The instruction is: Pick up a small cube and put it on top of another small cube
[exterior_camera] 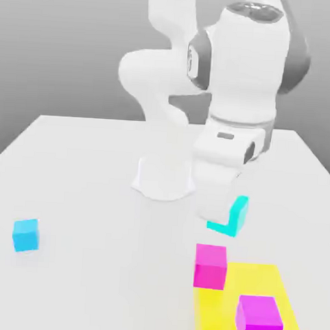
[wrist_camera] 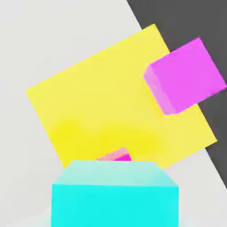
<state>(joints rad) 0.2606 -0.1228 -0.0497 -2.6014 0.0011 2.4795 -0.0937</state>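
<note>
Sitting far over on the exterior view's left, alone on the white table (exterior_camera: pixel 90 191): one small cyan cube (exterior_camera: pixel 26 234), flat on the surface, well apart from everything else. Moving rightward, past bare tabletop, to the round white base of the arm (exterior_camera: pixel 163 178), planted near the middle toward the back. Then the white arm itself, bending forward and down toward the exterior view's right. Hanging below it, the gripper (exterior_camera: pixel 219 216), clamped shut on the second small cyan cube (exterior_camera: pixel 230 218) (up off the table, slightly tilted, its upper part hidden behind the hand). In the hand view, that same held cube (wrist_camera: pixel 115 195) sitting right up close to the lens, pale top face and brighter front face both showing.

Just below and a touch left of the held cube in the exterior view: a magenta cube (exterior_camera: pixel 210 266), clearly bigger than the cyan ones, resting at the far-left corner of a flat yellow square (exterior_camera: pixel 257 283). In the hand view, only a sliver of this one (wrist_camera: pixel 116 156) peeking over the cyan cube's top edge. Further right and nearer the camera, a second magenta cube (exterior_camera: pixel 259 320), standing on the yellow square; in the hand view (wrist_camera: pixel 184 75) perched at the yellow square's (wrist_camera: pixel 102 102) edge, overhanging the dark ground past the table's edge.
</note>
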